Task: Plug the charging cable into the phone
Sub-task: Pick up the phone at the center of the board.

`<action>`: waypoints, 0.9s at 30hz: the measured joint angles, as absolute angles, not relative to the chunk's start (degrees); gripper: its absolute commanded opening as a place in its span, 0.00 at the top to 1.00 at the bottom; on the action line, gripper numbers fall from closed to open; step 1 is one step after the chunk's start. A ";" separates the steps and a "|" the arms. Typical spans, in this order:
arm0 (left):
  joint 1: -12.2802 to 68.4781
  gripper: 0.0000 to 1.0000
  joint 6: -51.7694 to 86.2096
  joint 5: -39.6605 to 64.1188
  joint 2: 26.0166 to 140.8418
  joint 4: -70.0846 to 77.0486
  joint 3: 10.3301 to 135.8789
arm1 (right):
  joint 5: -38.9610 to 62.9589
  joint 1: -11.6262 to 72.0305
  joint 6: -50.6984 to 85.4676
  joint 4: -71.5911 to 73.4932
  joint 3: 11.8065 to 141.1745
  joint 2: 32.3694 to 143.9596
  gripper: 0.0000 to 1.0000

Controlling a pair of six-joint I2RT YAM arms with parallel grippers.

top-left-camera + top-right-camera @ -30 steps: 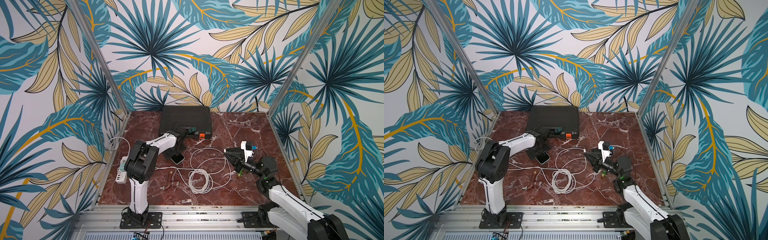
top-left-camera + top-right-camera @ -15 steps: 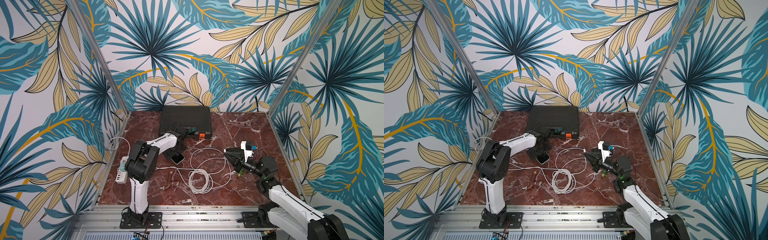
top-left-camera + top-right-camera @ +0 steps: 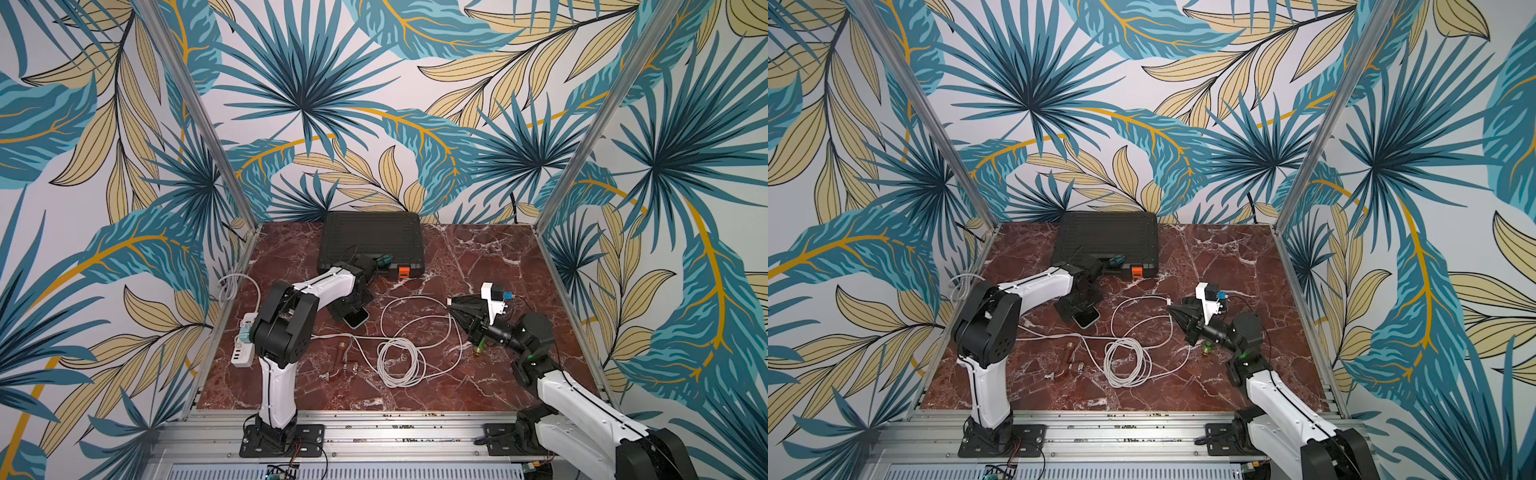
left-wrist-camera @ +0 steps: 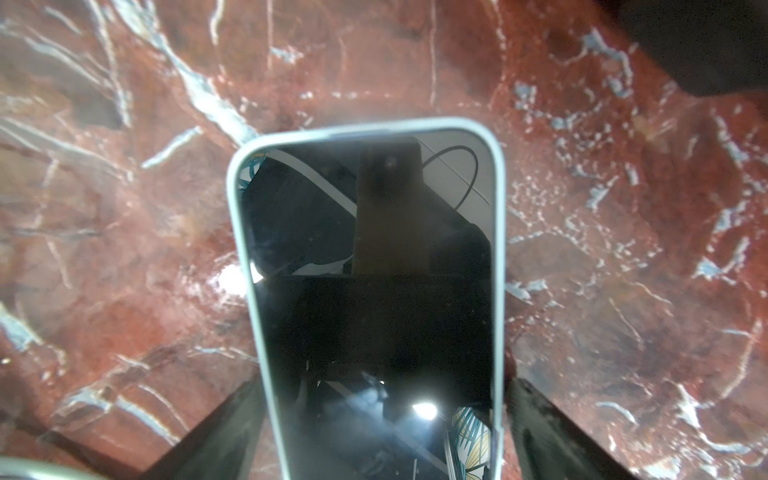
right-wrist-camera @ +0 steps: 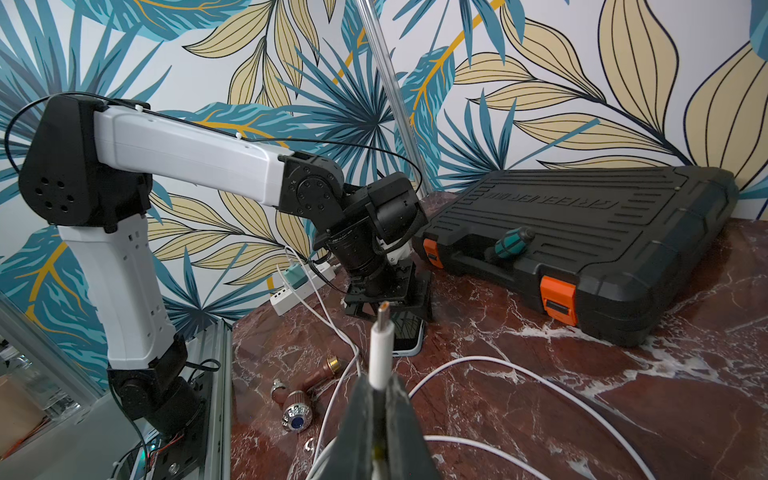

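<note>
Right hand (image 5: 380, 388) pinches the floppy cable (image 5: 519, 374) by its stiff plug (image 5: 381, 345); left hand (image 4: 382, 395) sits around the slippery-looking phone (image 4: 365, 249), squeeze unclear.

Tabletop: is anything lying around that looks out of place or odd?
A green-handled screwdriver lies loose on the closed black tool case, by its handle, rather than inside. Small brass and copper fittings are scattered on the marble tabletop beside the loosely coiled white charging cable. Nothing looks spilled or broken.
</note>
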State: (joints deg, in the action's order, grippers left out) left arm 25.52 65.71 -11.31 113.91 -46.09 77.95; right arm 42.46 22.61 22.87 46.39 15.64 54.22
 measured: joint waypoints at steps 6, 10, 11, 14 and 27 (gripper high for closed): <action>24.58 0.16 65.91 -10.72 113.62 -45.93 77.56 | 42.44 22.63 22.85 46.39 15.64 54.19 1.00; 24.27 0.31 65.69 -10.04 113.23 -45.78 77.10 | 42.41 22.65 22.85 46.39 15.64 54.11 1.00; 24.25 0.35 65.58 -9.85 113.08 -45.58 76.90 | 42.41 22.65 22.85 46.39 15.64 54.08 1.00; 24.14 0.52 64.62 -9.47 112.46 -44.77 76.18 | 42.41 22.68 22.85 46.37 15.64 54.08 1.00; 23.42 0.87 54.22 -5.96 106.54 -41.30 71.59 | 41.80 23.24 22.72 45.93 15.64 54.11 1.00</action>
